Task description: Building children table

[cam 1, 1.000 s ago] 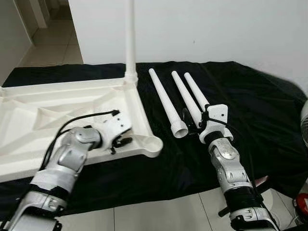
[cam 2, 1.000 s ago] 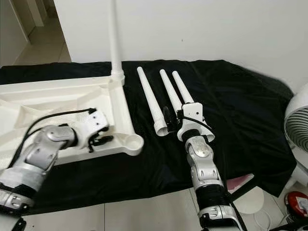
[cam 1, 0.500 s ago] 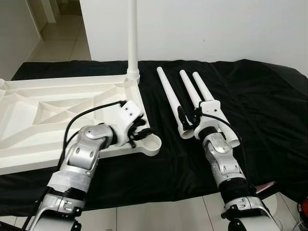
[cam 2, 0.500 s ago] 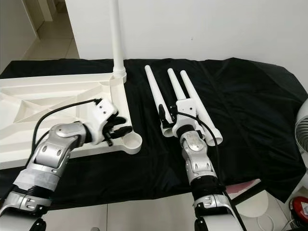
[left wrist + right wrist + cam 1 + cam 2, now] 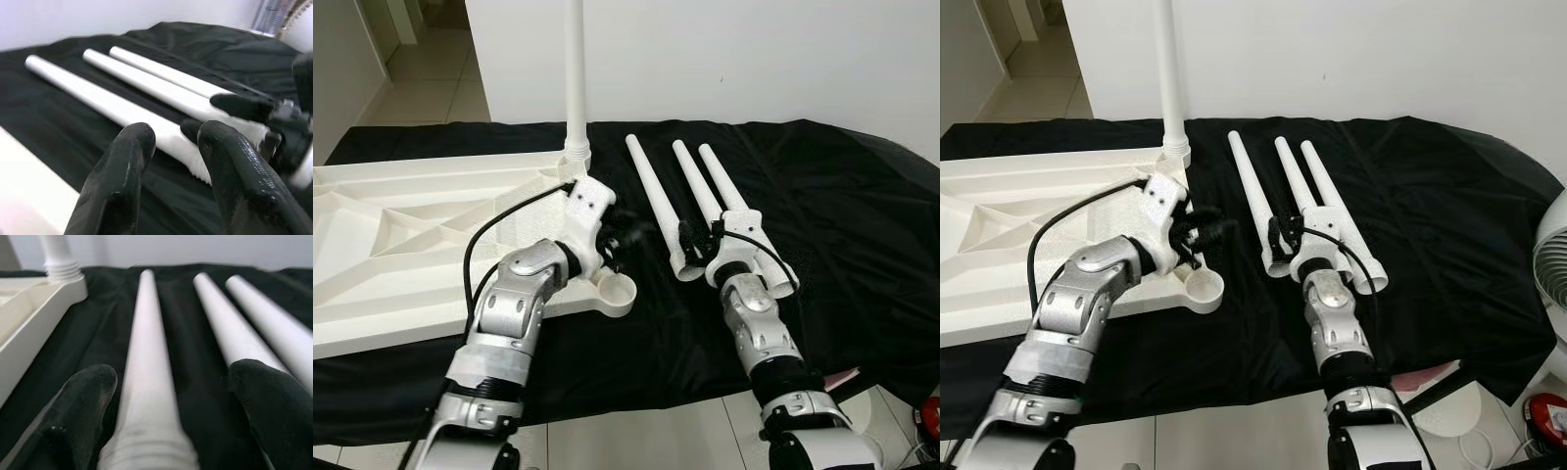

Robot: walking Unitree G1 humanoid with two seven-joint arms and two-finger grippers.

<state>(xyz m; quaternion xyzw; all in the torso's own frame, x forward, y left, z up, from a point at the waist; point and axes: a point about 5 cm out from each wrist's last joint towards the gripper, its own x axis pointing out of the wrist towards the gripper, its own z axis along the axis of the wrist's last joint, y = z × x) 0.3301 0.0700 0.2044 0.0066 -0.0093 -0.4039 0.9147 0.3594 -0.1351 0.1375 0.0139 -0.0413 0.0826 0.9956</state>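
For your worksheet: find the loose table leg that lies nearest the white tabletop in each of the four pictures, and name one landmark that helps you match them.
Left eye view: leg, leftmost of three on the black cloth, centre of picture.
Right eye view: leg, again leftmost of three, centre.
Left wrist view: leg, crossing behind the left gripper.
Right wrist view: leg, running up between the open fingers of the right gripper.
Shared landmark: the other two legs lying alongside it.

A plain black cloth point(image 5: 822, 215) covers the bench. On its left lies the cream-white tabletop point(image 5: 401, 245), with one white leg point(image 5: 575, 78) standing at its far corner. Three loose white legs point(image 5: 677, 201) lie to the right. Both silver arms end in black-fingered hands, left hand point(image 5: 625, 238) and right hand point(image 5: 700, 240). The wall point(image 5: 754, 49) behind is white.
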